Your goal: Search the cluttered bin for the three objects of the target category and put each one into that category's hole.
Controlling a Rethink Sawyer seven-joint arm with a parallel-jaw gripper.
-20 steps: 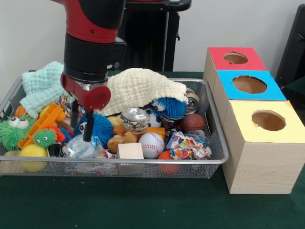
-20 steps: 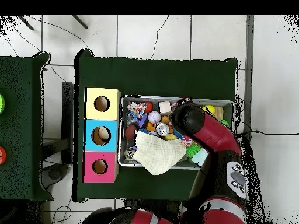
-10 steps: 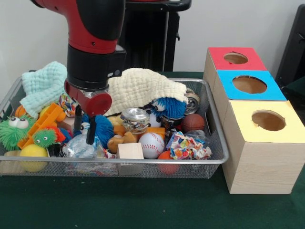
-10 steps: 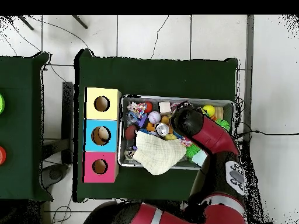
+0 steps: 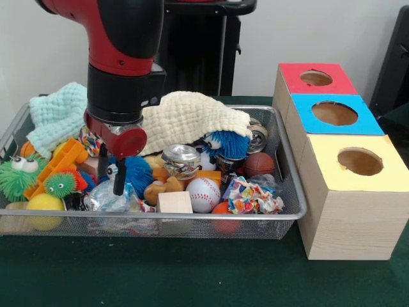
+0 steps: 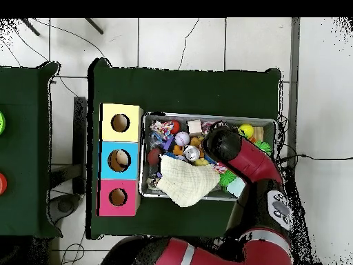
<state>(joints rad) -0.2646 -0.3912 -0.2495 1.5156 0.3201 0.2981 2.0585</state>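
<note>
My gripper (image 5: 110,174) hangs low in the left half of the wire bin (image 5: 192,225), open. Its two black fingers (image 5: 119,181) straddle the left edge of a blue spiky ball with eyes (image 5: 134,173), and crumpled clear plastic (image 5: 108,198) lies just below them. A baseball (image 5: 203,194), a small basketball (image 5: 259,164), a yellow ball (image 5: 43,208) and a second blue spiky ball (image 5: 228,144) also lie in the bin. To the right stand three boxes with holes: red (image 5: 317,78), blue (image 5: 334,113), yellow (image 5: 360,162). In the overhead view the arm's wrist (image 6: 219,143) hides the gripper.
A cream cloth (image 5: 192,118) and a mint cloth (image 5: 57,115) cover the bin's back. A metal can (image 5: 181,158), a wooden block (image 5: 175,203), an orange toy (image 5: 61,163) and green spiky creatures (image 5: 16,176) crowd the bin. Overhead, the boxes (image 6: 120,160) stand left of the bin (image 6: 207,115).
The gripper has dropped a little and shifted slightly right onto the blue spiky ball, then held nearly still. Its fingers remain apart. Nothing in the bin has moved.
</note>
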